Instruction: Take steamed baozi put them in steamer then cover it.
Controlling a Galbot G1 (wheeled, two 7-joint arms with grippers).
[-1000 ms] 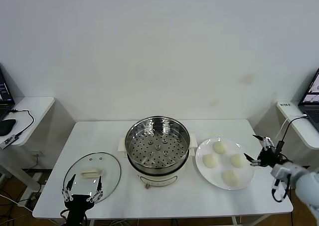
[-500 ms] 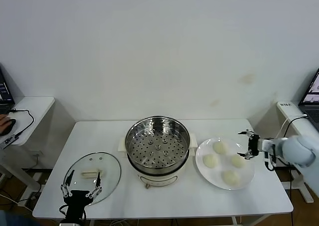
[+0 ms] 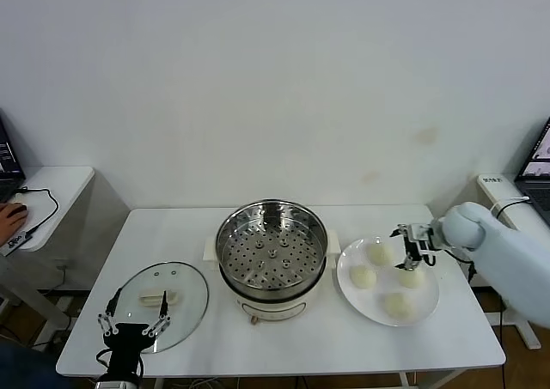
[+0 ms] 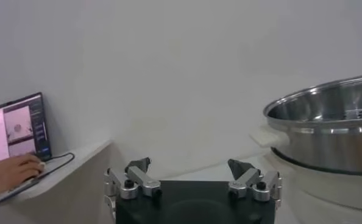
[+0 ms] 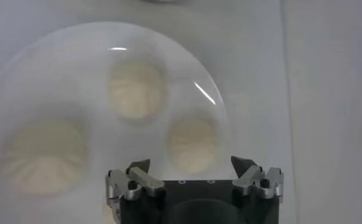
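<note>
White plate [image 3: 345, 290] – four baozi [image 3: 379, 253], right claw [image 3: 411, 244] above, spread

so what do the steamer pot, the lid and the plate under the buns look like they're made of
Steamer pot: looks like polished stainless steel, bright and mirror-like, with a perforated tray inside, on a white, probably plastic, base.
Lid: clear glass, since the table shows through it, with a cream handle.
Plate: glossy white, likely ceramic or melamine; highlights streak it in the right wrist view.

Four steamed baozi [image 3: 379, 253] (all on one white plate [image 3: 429, 307]), one steamer [image 3: 271, 256], one cover [image 3: 159, 301], two claws
</note>
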